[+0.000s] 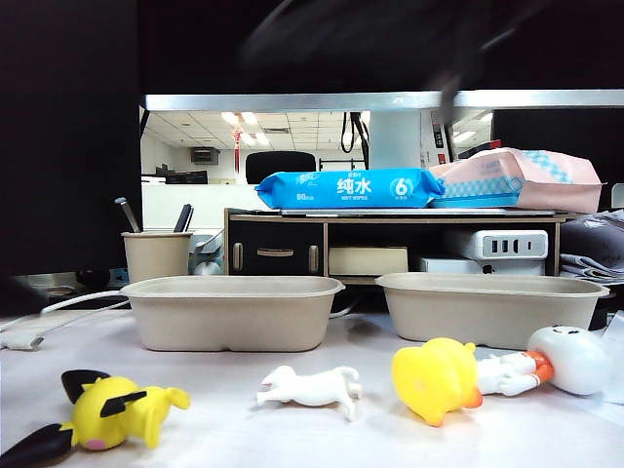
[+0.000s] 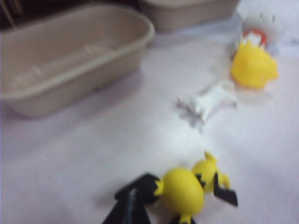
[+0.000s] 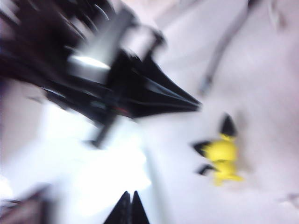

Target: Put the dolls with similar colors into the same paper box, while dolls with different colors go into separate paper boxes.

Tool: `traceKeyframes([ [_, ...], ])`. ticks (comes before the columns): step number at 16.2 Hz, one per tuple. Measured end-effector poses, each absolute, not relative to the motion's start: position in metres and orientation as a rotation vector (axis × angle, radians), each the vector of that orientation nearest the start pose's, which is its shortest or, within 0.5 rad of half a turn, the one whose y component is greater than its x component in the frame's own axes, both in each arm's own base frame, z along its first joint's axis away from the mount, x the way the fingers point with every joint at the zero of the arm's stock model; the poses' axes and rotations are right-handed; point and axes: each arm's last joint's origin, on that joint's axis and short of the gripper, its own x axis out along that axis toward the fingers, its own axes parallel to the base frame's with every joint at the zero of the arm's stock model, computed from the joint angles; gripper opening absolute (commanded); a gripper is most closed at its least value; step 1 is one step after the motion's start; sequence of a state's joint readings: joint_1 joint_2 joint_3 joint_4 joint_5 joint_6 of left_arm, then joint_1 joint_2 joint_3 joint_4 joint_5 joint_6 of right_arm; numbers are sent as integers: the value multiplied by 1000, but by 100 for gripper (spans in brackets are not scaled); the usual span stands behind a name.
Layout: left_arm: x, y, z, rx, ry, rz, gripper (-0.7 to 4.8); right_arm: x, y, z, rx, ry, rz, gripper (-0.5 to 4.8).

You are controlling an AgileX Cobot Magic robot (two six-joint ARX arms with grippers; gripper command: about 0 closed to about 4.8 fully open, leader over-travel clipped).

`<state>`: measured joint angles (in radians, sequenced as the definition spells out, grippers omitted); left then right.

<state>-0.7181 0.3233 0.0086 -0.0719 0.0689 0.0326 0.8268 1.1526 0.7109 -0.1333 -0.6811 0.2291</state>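
A: Left wrist view – left claw (image 2: 129, 210) fingers together, nothing in them, tip right beside the black ear of the yellow mouse doll (image 2: 183, 189) lying on the surface (image 2: 84, 154). Further out from that claw: white animal (image 2: 208, 99), then yellow duck (image 2: 252, 65), w/ the white round-headed figure (image 2: 257, 32) just behind the duck.

B: Right claw (image 3: 129, 207)?

A: Also pressed together, empty, pic v. blurred. Mouse doll sits off to one side of it, well apart. Both paper boxes empty – near box (image 1: 234, 310), far box (image 1: 492, 304), beyond all four dolls.

B: How'll they handle?

A: Prob. light hollow plastic/vinyl, smooth, a bit slippery. Not fragile. Mouse: grip across the round head/body, not the thin ears or tail – they'd flex or slip out. Duck is fat, needs fingers wide. White animal is slim, take it across the trunk.

B: Boxes?

A: Thin pulp, light; could slide if bumped.
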Motion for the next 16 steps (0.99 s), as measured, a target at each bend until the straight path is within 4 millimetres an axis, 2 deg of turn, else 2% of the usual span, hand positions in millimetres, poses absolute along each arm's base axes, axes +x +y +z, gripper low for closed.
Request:
traceKeyframes([
  [3,83,-75,130,164,383,-782,-5,154,228,233,-71,893,1323,-4],
  [4,82,-75,130,164,385,-782,-5,156,237,229,-120,921,1309,49],
  [5,83,-75,130,164,384,-782,-5,158,248,224,-185,969,1301,140],
  [6,83,-75,130,164,384,-782,-5,160,256,222,-225,990,1307,359],
  [7,83,-75,130,164,384,-783,-5,164,267,221,-277,1001,1321,442],
  [8,83,-75,130,164,384,-782,-5,165,273,220,-309,995,1320,479],
  [11,83,-75,130,164,383,-782,-5,165,286,211,-438,976,1269,479],
  [16,83,-75,130,164,383,-782,-5,164,294,195,-532,961,1308,479],
])
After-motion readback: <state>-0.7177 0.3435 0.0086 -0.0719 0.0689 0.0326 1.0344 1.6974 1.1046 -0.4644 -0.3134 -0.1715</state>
